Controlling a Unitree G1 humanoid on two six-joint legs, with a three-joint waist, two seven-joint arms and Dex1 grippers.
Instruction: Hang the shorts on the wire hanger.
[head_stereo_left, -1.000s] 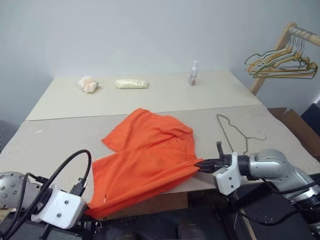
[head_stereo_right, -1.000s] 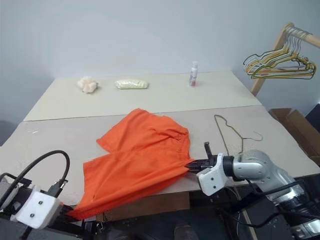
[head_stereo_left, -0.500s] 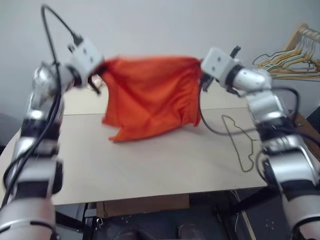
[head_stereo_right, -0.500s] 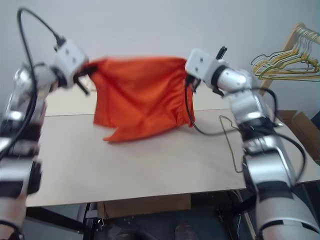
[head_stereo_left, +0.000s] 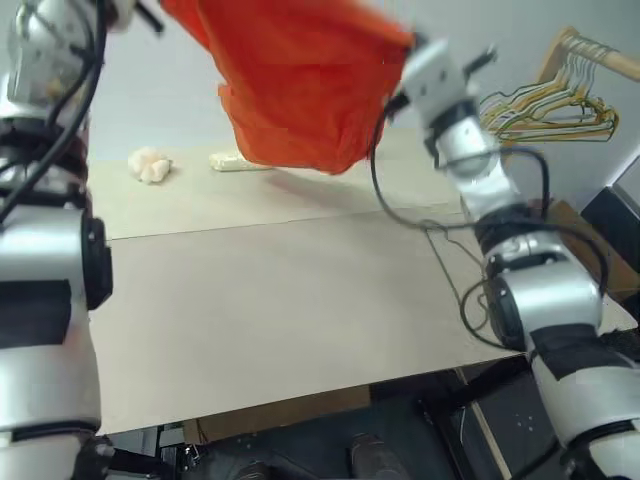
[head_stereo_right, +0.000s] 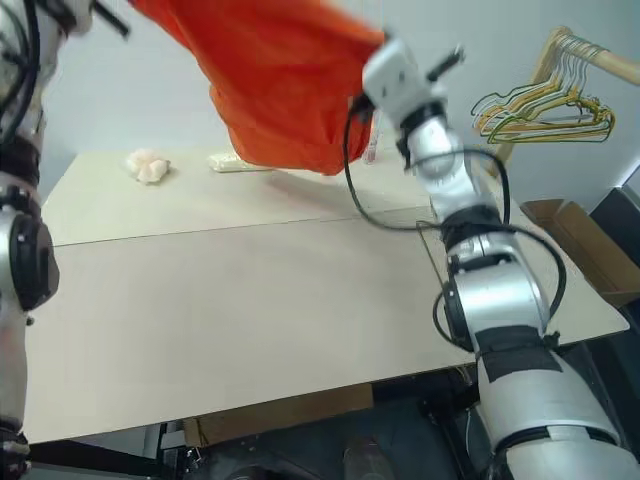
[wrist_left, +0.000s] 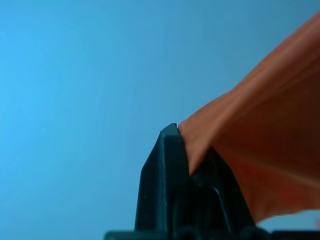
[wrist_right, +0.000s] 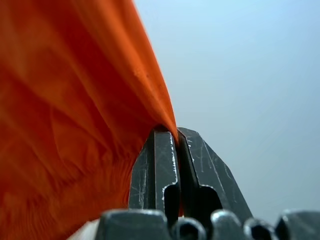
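The bright orange shorts (head_stereo_left: 300, 80) hang in the air high above the table, stretched from leg hem to waistband between my two grippers. My left gripper (head_stereo_left: 150, 14) is shut on the corner of a leg hem at the upper left; the cloth (wrist_left: 270, 150) runs out from between its fingers (wrist_left: 167, 165). My right gripper (head_stereo_left: 403, 47) is shut on the waistband, with orange fabric (wrist_right: 75, 125) pinched between its fingers (wrist_right: 157, 160). The wire hanger (head_stereo_left: 447, 272) lies on the table at the right, mostly hidden behind my right arm.
The beige table (head_stereo_left: 270, 300) spreads below the shorts. A peach puff (head_stereo_left: 150, 165) and a pale yellow packet (head_stereo_left: 238, 161) lie at its far side. A wooden rack with a bunch of hangers (head_stereo_left: 545, 110) stands at the right, above a cardboard box (head_stereo_right: 590, 250).
Both arms have swung up and forward, lifting the shorts off the table's front edge and spreading them high in the air. The view has also shifted.
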